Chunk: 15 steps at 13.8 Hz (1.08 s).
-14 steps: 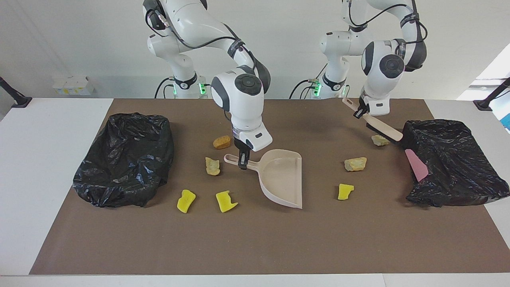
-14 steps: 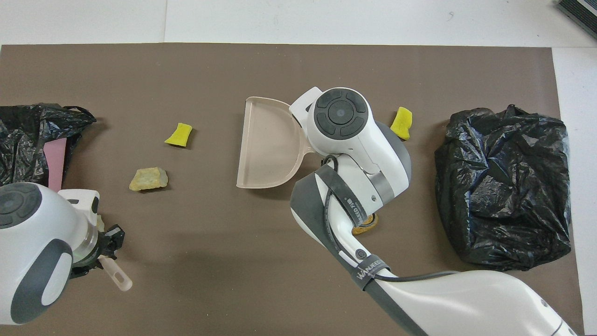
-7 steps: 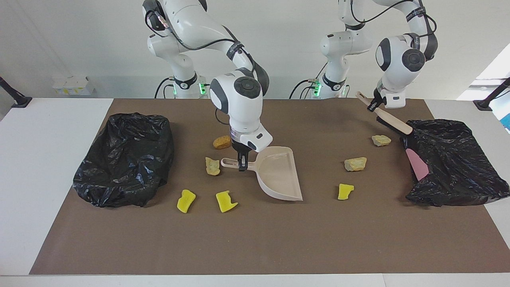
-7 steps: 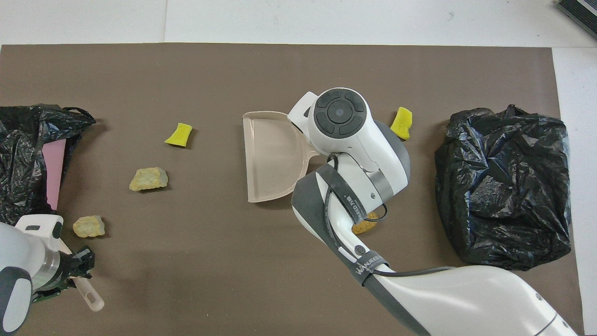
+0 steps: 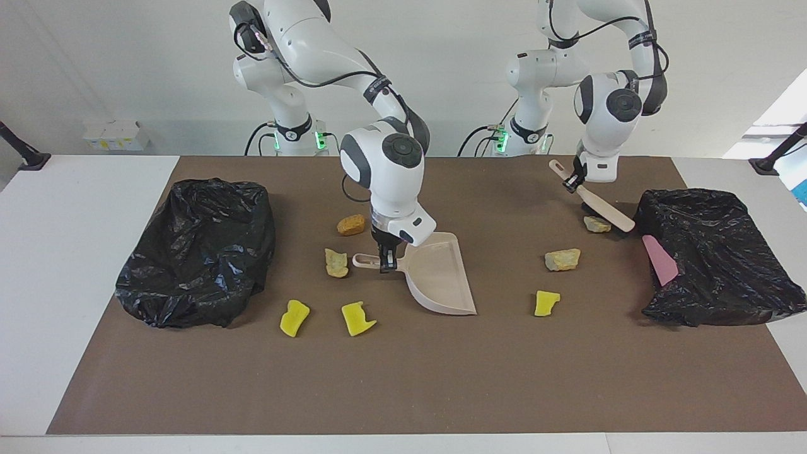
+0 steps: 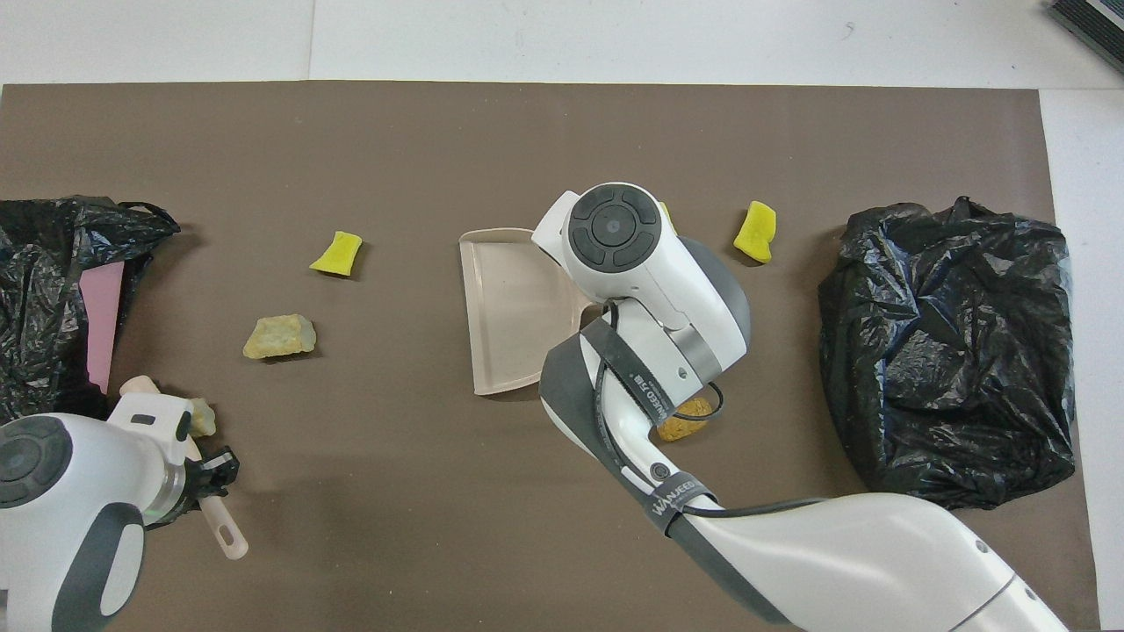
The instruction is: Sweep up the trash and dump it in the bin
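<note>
My right gripper (image 5: 384, 260) is shut on the handle of the beige dustpan (image 5: 439, 275), mid-mat, whose mouth faces the left arm's end. My left gripper (image 5: 575, 179) is shut on the handle of the brush (image 5: 604, 210), whose head slants down beside a tan trash chunk (image 5: 596, 224). Several more chunks lie on the mat: a tan chunk (image 5: 562, 259), a yellow chunk (image 5: 546, 302), an orange-brown chunk (image 5: 351, 224), another tan chunk (image 5: 336, 262) and two yellow chunks (image 5: 294, 317) (image 5: 357, 318). In the overhead view the right wrist hides its fingers over the dustpan (image 6: 514, 307).
One black bin bag (image 5: 195, 252) sits at the right arm's end of the brown mat (image 5: 403, 378). Another bin bag (image 5: 719, 258) sits at the left arm's end, with a flat pink piece (image 5: 659, 260) leaning at its edge, close to the brush.
The left arm swung the brush away toward its bag, then brought it back down beside the tan chunk. The right gripper turned the dustpan, and its mouth now faces the left arm's end but slants a little toward my side.
</note>
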Each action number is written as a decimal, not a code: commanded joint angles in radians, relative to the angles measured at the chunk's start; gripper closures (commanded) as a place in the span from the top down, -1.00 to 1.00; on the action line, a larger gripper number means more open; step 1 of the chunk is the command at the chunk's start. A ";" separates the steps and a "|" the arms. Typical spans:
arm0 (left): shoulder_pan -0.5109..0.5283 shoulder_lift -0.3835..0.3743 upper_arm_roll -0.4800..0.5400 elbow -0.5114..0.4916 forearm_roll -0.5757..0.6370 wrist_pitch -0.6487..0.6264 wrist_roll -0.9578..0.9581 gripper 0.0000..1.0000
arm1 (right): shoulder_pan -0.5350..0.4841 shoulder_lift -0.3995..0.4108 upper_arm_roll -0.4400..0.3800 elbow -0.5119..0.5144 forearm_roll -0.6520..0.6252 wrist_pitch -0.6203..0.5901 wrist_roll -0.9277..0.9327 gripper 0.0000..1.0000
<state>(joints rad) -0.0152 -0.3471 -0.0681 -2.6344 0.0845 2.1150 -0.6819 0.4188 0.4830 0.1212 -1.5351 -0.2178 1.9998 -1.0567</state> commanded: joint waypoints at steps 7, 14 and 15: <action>-0.066 0.259 0.005 0.285 -0.137 0.076 0.298 -1.00 | -0.005 -0.007 0.006 -0.007 -0.008 -0.013 0.032 -1.00; -0.069 0.413 -0.005 0.455 -0.135 0.080 0.511 -1.00 | -0.005 -0.011 0.006 -0.019 0.000 -0.013 0.050 -1.00; -0.092 0.413 -0.006 0.455 -0.137 0.080 0.533 -1.00 | -0.005 -0.011 0.006 -0.019 0.000 -0.013 0.052 -1.00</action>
<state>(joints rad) -0.0742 0.0496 -0.0767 -2.2050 -0.0400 2.2014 -0.1992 0.4186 0.4829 0.1208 -1.5432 -0.2173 1.9990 -1.0322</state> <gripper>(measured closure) 0.740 0.678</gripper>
